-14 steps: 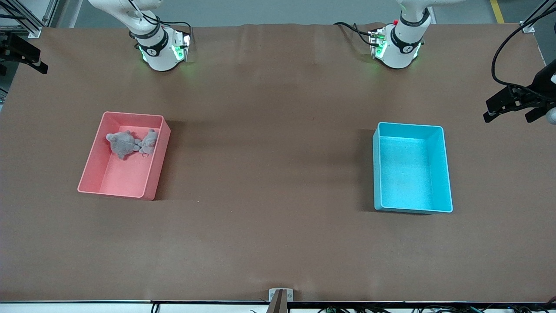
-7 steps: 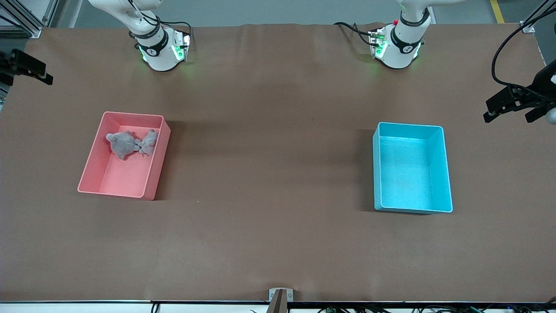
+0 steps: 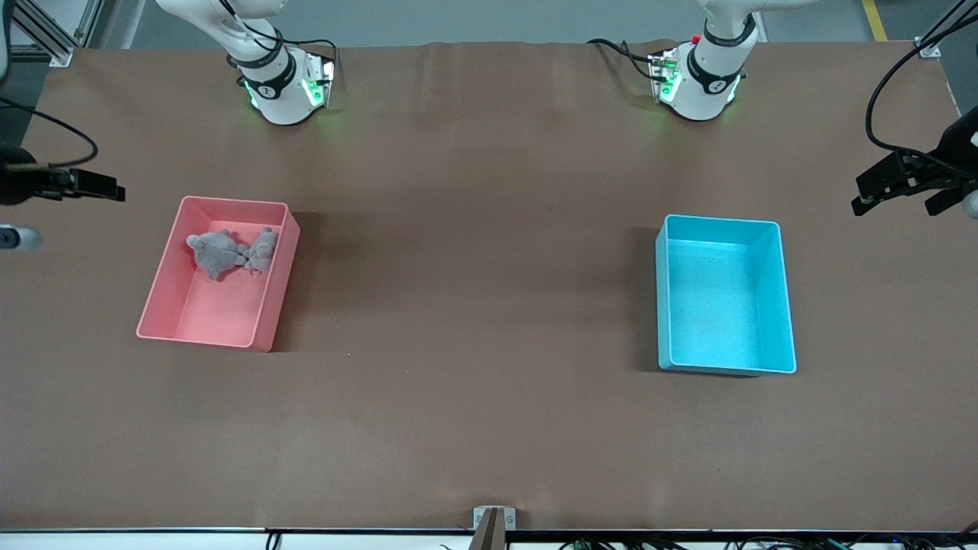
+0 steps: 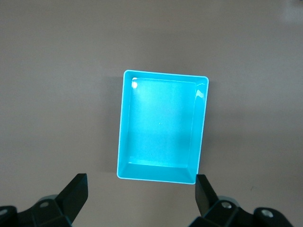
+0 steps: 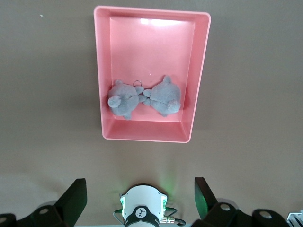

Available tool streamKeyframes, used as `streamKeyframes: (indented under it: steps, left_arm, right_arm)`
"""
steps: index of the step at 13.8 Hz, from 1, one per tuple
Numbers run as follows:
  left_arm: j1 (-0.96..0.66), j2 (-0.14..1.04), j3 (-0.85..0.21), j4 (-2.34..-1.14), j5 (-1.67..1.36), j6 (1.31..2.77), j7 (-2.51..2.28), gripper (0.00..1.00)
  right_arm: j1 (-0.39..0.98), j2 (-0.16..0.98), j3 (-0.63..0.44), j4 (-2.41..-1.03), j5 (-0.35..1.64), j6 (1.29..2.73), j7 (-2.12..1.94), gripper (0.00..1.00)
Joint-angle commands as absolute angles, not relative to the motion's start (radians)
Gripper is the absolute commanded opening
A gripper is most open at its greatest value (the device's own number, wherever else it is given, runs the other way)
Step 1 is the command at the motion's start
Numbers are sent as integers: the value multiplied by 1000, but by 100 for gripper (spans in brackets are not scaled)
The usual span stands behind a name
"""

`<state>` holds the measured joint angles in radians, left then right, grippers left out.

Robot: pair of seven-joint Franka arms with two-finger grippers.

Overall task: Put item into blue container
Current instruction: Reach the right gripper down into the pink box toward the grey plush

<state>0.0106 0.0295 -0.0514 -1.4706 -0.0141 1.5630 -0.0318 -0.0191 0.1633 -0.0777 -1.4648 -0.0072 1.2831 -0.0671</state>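
While both arms hang high at the table's two ends, I see the blue container (image 3: pixel 724 294) sitting open-topped on the brown table (image 3: pixel 474 305), toward the left arm's end, with only its bare cyan floor showing. My left gripper (image 4: pixel 140 196) hovers above the table just beside that container, its fingers (image 4: pixel 75 191) spread wide with nothing between them; from across the table it appears as a dark claw (image 3: pixel 905 183) at the table's edge. Toward the right arm's end lies the pink bin (image 3: pixel 218 273), and in the part of it farther from the front camera rests the item, a grey plush toy (image 3: pixel 229 252) made of two small stuffed animals lying side by side and touching. My right gripper (image 5: pixel 140 196) hangs above the table near the right arm's base (image 5: pixel 142 212), beside the pink bin, its fingers (image 5: pixel 73 196) likewise parted and empty. Both bins stand well apart from each other on the table.
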Motion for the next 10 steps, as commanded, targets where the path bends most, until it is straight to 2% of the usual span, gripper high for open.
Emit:
streamKeyframes:
  steps: [1,4,10]
  left_arm:
    - [15,28,-51,-1466,-37,1563,-18,100]
    - [15,28,-51,-1466,-35,1563,-18,100]
    - [15,28,-51,-1466,-35,1563,-20,100]
  right_arm:
    - [-40,169,-71,-1584,-23,1363,-64,100]
    - [-78,147,-69,-1783,-23,1535,-64,100]
    - [-83,127,-71,-2089,-23,1851,-17,100]
